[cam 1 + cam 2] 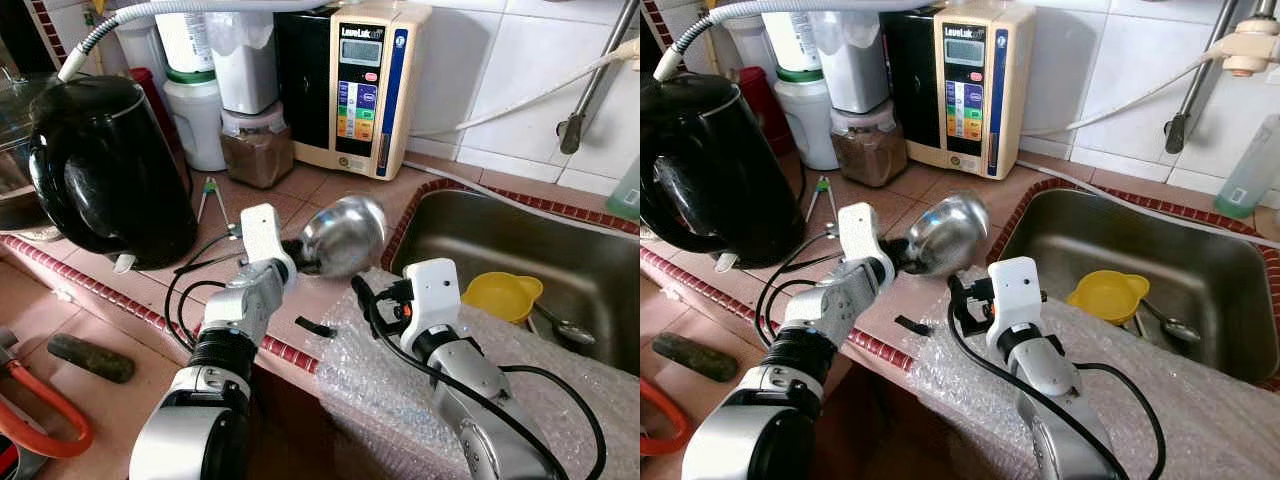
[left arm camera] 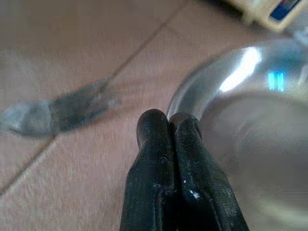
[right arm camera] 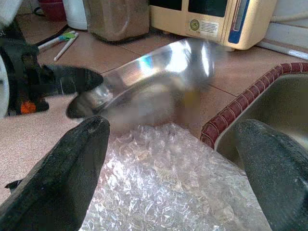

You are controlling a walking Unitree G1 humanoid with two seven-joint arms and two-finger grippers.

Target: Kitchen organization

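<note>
left gripper [image 1: 292, 250] pinches the steel bowl's rim; right gripper [image 3: 171, 159] gapes wide.
the black kettle [image 1: 105, 170] stands left of the left gripper, whose fingers clamp the tilted steel bowl [image 1: 343, 235] above the counter; bubble wrap [image 3: 163, 192] lies under the right gripper, sink [image 1: 500, 250] beyond it.

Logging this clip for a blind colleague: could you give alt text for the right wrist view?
The right claw hangs open above bubble wrap, facing a shiny steel bowl that the left claw grips by its rim. Behind them are a tiled counter and the sink edge.
</note>
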